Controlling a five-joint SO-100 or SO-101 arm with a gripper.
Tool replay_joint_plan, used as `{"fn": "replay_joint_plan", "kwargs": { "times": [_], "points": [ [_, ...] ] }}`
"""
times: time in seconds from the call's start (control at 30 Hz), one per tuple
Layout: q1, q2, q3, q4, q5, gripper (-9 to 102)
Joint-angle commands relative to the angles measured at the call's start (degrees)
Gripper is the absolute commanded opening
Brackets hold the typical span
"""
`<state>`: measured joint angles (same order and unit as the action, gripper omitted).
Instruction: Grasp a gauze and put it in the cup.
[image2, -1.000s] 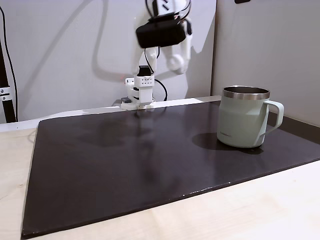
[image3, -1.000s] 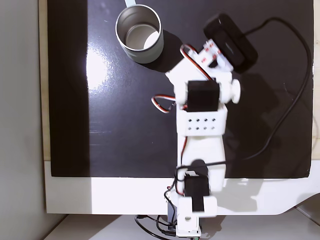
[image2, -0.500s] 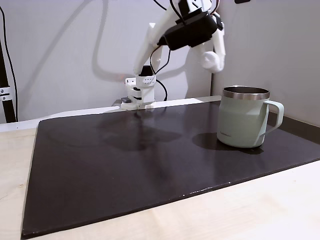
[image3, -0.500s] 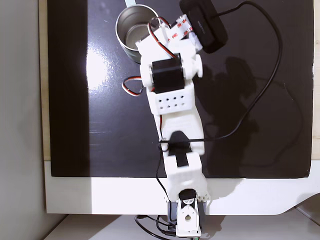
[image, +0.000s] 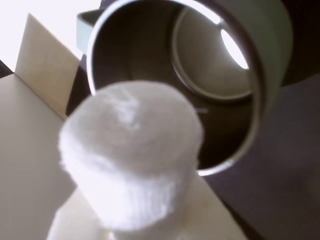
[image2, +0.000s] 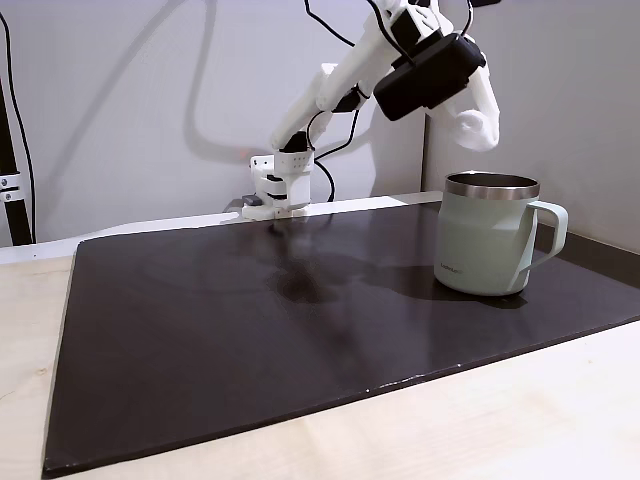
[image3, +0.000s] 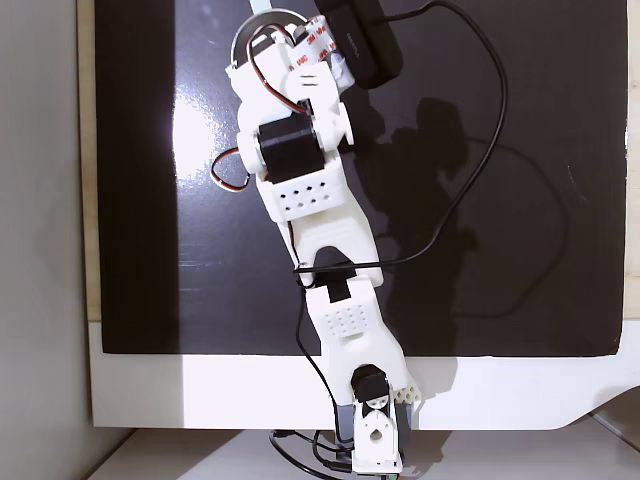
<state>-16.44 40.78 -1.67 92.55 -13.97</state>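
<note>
- Since a second ago, the arm is swinging away from the far middle of the mat and over toward the cup (image2: 487, 235), so the gripper (image2: 478, 125) is now hanging just above the cup's steel rim in a fixed view.
- Seen from above in a fixed view, the arm is now covering most of the cup (image3: 262, 18), leaving a sliver of rim showing.
- The gauze (image: 131, 160) is sitting clamped in the gripper in the wrist view, its rounded end pointing toward the cup's mouth.
- The cup (image: 200, 80) is lying directly beyond the gauze, its open mouth and steel interior facing the roll, which is overlapping the near rim (not yet inside, by my reading).
- The gauze is looking white, soft and fuzzy, a short cylinder far smaller than the cup's opening.
- The coming move is probably a small advance over the mouth, then a release.
</note>
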Motion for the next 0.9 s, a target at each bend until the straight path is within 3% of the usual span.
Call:
{"fn": "replay_joint_plan", "kwargs": {
  "times": [0.0, 0.17, 0.3, 0.43, 0.87],
  "points": [
    [-0.6, 0.4, -3.3, -2.3, 1.3, 0],
    [-0.6, -0.4, -3.3, -2.6, 1.9, 3],
    [-0.2, -4.0, -9.5, 0.2, 1.9, 22],
    [0.0, -7.3, -16.4, 4.2, 1.1, 31],
    [0.9, -7.3, -17.6, 5.8, 1.1, 31]
  ]
}}
